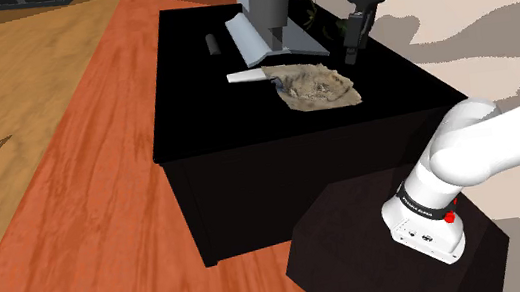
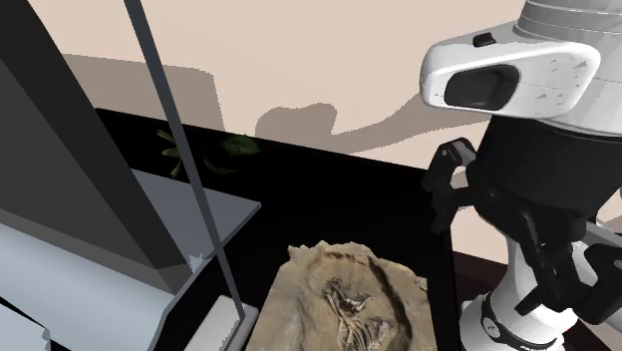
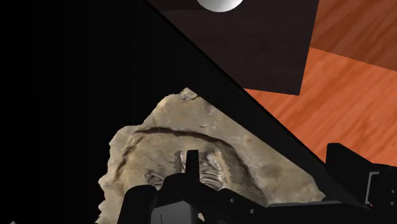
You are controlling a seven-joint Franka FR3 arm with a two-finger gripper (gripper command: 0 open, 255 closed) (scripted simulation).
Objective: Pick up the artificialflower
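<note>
Black on black: my fingers hang over a black table, and in the wrist view their tips are spread wide apart with nothing held between them. My gripper hovers above the table's far part in the shoulder view, apart from everything on it.

The artificialflower lies on the table top, a thin spray of green stems and leaves that is faint against the dark surface. In the shoulder view it sits just behind the wide foot of a tall grey object, to the left of my gripper and farther back. In the second exterior view the flower lies near the table's back edge, beyond the grey foot, well apart from my hand on that view's right.

Below my gripper the wrist view looks down on a tan stone slab with a ribbed fossil pressed into it. In the shoulder view the slab lies flat near the table's middle, closer to the stand than the flower is. A pale flat piece touches its left end. A small dark cylinder rests left of the grey foot. Reddish wooden floor surrounds the table.
</note>
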